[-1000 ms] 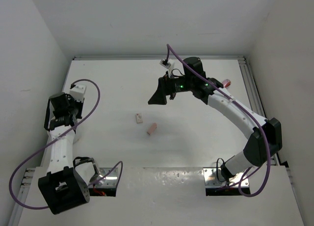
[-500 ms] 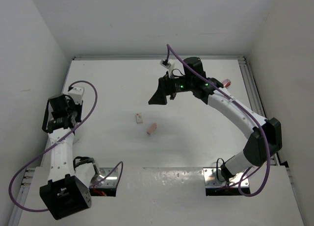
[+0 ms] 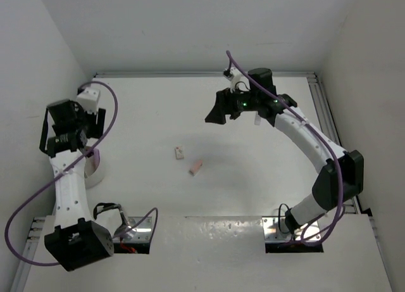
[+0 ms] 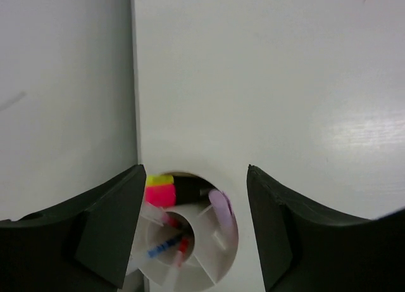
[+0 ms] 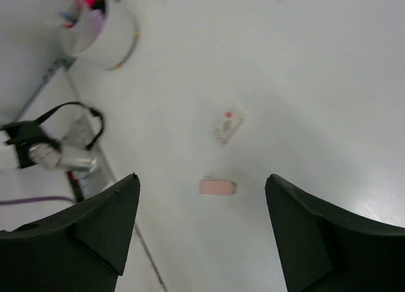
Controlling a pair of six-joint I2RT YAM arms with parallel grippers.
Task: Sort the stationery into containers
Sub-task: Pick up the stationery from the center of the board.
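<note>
We see the left gripper spread wide and empty above the white tub, which holds highlighters and pens. In the top view the left arm hides most of that tub. The whitish eraser and pink eraser lie at centre, unmoved. The right gripper, wide and empty, has shifted toward the upper right. The left has opened and drawn toward the upper left.

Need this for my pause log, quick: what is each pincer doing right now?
Left pincer: open, empty, above the white tub.
Right pincer: open, holding nothing.
</note>
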